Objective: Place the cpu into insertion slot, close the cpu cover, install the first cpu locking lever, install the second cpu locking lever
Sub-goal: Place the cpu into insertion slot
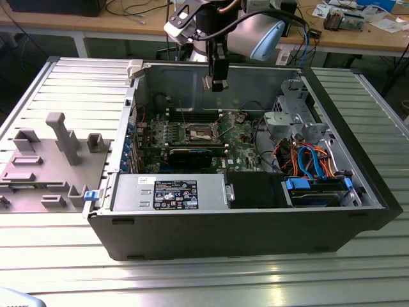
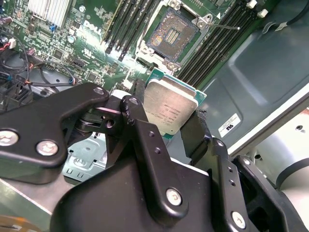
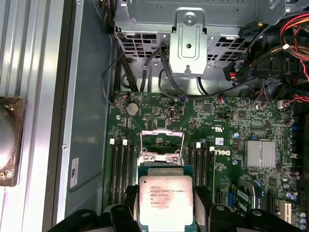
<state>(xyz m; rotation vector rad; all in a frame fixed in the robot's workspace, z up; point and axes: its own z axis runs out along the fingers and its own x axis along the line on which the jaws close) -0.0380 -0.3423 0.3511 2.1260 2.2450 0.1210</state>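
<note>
As it is hovering over the motherboard (image 3: 227,121), the gripper (image 1: 216,82) is clamping the cpu (image 2: 169,107) by two opposite edges. Cpu is hanging clear of the slot (image 2: 171,33), which is lying uncovered.

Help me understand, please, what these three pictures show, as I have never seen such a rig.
The machine is a single robot arm with a two-fingered gripper. The exterior view looks from off the arm at an opened computer case lying on a ribbed metal table, with a grey fixture plate at the exterior view's left. Both wrist views come from cameras riding on the arm and look into the case at the green motherboard. The gripper is shut on the cpu, holding it above the board and apart from the insertion slot, which is uncovered and unfilled.
</note>
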